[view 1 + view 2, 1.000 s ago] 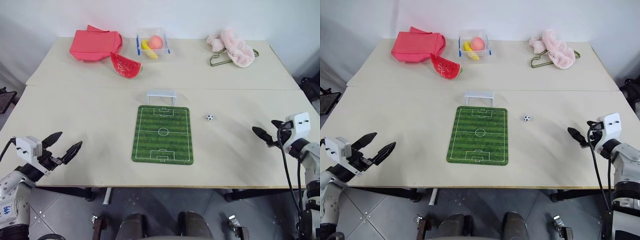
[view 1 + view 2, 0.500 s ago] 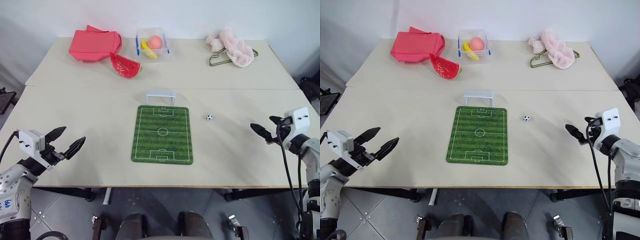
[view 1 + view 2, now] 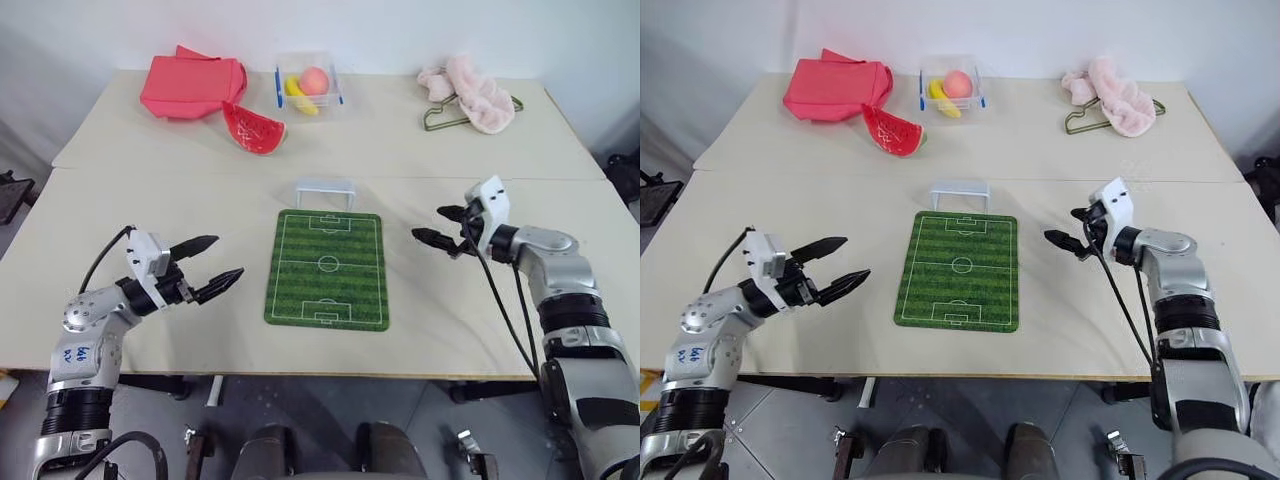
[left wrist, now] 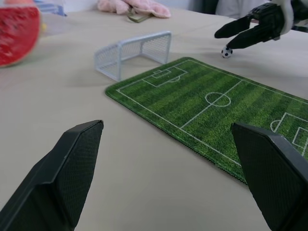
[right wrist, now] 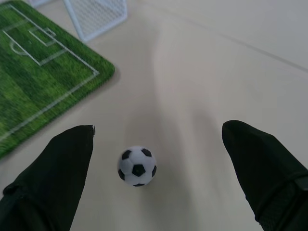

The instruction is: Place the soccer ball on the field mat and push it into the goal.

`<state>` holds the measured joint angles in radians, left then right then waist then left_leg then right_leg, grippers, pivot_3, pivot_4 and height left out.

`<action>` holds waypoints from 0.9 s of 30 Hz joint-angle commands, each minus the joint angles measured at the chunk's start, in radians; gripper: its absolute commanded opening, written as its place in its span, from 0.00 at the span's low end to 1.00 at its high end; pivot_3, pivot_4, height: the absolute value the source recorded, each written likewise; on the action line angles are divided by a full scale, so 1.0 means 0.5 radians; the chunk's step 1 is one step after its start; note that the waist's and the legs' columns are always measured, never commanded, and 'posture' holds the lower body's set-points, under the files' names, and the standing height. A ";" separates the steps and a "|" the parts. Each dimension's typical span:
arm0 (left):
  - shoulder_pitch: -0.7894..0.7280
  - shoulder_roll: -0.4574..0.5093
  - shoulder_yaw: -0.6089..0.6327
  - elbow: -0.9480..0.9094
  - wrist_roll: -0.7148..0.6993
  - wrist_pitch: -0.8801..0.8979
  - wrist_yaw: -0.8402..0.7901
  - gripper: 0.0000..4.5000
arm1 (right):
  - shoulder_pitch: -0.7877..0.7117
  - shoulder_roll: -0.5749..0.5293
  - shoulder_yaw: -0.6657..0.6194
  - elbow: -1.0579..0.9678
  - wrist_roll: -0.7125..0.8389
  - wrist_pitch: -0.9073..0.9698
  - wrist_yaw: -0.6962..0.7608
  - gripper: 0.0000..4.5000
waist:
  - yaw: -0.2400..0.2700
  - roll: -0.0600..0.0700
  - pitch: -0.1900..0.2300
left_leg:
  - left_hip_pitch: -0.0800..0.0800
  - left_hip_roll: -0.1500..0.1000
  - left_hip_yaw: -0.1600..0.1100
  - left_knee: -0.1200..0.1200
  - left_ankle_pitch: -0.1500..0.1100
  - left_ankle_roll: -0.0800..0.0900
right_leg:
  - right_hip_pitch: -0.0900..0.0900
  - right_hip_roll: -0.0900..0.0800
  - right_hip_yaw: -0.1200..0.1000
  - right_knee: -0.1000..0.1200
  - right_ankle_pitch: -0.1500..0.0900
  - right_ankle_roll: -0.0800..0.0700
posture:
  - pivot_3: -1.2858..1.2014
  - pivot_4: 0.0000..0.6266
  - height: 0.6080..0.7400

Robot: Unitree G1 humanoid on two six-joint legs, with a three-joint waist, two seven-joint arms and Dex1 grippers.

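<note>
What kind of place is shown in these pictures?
Probably a robot test room, not a home: a plain pale table against a bare white wall, set with unrelated props such as a field mat, a tiny goal and a watermelon slice.

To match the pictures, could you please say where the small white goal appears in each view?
Left eye view: small white netted goal frame, centre, beyond the far short edge of the striped green field mat.
Right eye view: the goal, same spot at the mat's far edge.
Left wrist view: the goal, angled, at the mat's penalty-box end.
Right wrist view: part of its netting, past the mat's corner.
Shared landmark: the mat.
</note>
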<state>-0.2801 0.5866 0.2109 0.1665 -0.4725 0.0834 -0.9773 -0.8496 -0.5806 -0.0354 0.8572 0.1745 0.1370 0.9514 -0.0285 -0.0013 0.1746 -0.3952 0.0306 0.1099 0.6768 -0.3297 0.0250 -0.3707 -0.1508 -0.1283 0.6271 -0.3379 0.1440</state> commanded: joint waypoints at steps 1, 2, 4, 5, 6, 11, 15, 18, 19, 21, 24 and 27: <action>0.010 0.018 0.042 -0.055 -0.022 -0.041 -0.033 1.00 | -0.055 -0.026 0.002 0.095 -0.048 -0.115 0.056 0.99 | -0.005 0.000 0.000 | -0.001 0.000 0.001 0.000 0.000 0.000 | -0.002 0.000 -0.001 0.000 0.000 0.000 | 0.52 0.24 1.00; 0.024 0.024 0.055 -0.057 -0.029 -0.045 -0.042 1.00 | -0.048 -0.030 0.009 0.103 -0.055 -0.127 0.086 0.99 | -0.006 0.000 0.000 | -0.001 0.000 0.001 0.000 0.000 0.000 | -0.002 0.000 -0.002 0.000 0.000 0.000 | 0.52 0.24 1.00; 0.044 0.029 0.072 -0.059 -0.033 -0.048 -0.049 1.00 | -0.037 -0.034 0.018 0.114 -0.066 -0.140 0.131 0.99 | -0.007 0.000 0.000 | -0.002 0.000 0.001 0.001 0.000 0.000 | -0.002 0.000 -0.003 0.000 0.000 0.000 | 0.52 0.24 1.00; 0.063 0.032 0.082 -0.062 -0.034 -0.051 -0.052 1.00 | -0.030 -0.034 0.024 0.126 -0.077 -0.149 0.144 0.99 | -0.009 0.000 0.000 | -0.002 0.000 0.002 0.001 0.000 0.000 | -0.003 0.000 -0.002 0.000 0.000 0.000 | 0.52 0.24 1.00; 0.080 0.035 0.091 -0.066 -0.036 -0.052 -0.056 1.00 | -0.027 -0.031 0.027 0.140 -0.086 -0.162 0.150 0.99 | -0.012 0.000 0.000 | -0.002 0.000 0.003 0.002 0.000 0.000 | -0.003 0.000 -0.002 0.000 0.000 0.000 | 0.52 0.24 1.00; 0.125 0.051 0.114 -0.076 -0.038 -0.044 -0.067 1.00 | -0.058 0.003 0.021 0.234 -0.103 -0.244 0.145 0.99 | -0.012 0.000 0.000 | -0.002 0.002 0.003 0.006 0.000 0.000 | -0.002 0.000 -0.001 0.001 0.000 0.000 | 0.52 0.24 1.00; 0.117 0.060 0.117 -0.054 -0.030 -0.055 -0.063 1.00 | -0.107 0.043 0.031 0.307 -0.115 -0.278 0.132 0.99 | -0.012 0.000 0.000 | -0.002 0.003 0.005 0.010 0.000 0.000 | -0.002 0.000 0.001 0.002 0.000 0.000 | 0.52 0.24 1.00; 0.098 0.051 0.118 -0.041 -0.020 -0.060 -0.053 1.00 | -0.118 0.066 0.050 0.333 -0.147 -0.336 0.154 0.80 | -0.017 0.000 0.000 | -0.002 0.004 0.005 0.009 0.000 0.000 | -0.002 0.000 0.001 0.002 0.000 0.000 | 0.52 0.24 1.00; 0.093 0.048 0.117 -0.038 -0.018 -0.062 -0.051 1.00 | -0.119 0.070 0.051 0.336 -0.154 -0.355 0.160 0.73 | -0.018 0.000 0.000 | -0.002 0.004 0.005 0.009 0.000 0.000 | -0.002 0.001 0.000 0.002 0.000 0.000 | 0.52 0.24 1.00; 0.100 0.051 0.121 -0.034 -0.021 -0.063 -0.060 1.00 | -0.122 0.073 0.046 0.331 -0.155 -0.368 0.163 0.58 | -0.022 0.000 0.000 | -0.002 0.004 0.005 0.009 0.000 0.000 | -0.002 0.001 0.001 0.003 0.000 0.000 | 0.52 0.24 1.00; 0.133 0.055 0.130 -0.028 -0.029 -0.074 -0.085 1.00 | -0.119 0.064 0.051 0.304 -0.168 -0.401 0.183 0.35 | -0.024 0.000 0.000 | -0.002 0.004 0.004 0.009 0.000 0.000 | -0.002 0.001 0.001 0.003 0.000 0.000 | 0.52 0.24 1.00; 0.178 0.047 0.149 -0.034 -0.050 -0.102 -0.122 1.00 | -0.128 0.052 0.043 0.222 -0.155 -0.388 0.217 0.19 | -0.027 0.000 0.000 | -0.002 0.004 0.004 0.009 0.000 0.000 | -0.002 0.001 0.001 0.003 0.000 0.000 | 0.52 0.24 1.00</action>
<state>-0.2050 0.6051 0.2585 0.1658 -0.4753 0.0536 -1.0208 -0.8998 -0.5427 -0.0055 1.0170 0.0898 -0.0482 1.0453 -0.0418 -0.0012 0.1746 -0.3962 0.0326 0.1122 0.6813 -0.3297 0.0249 -0.3719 -0.1506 -0.1280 0.6285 -0.3379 0.1440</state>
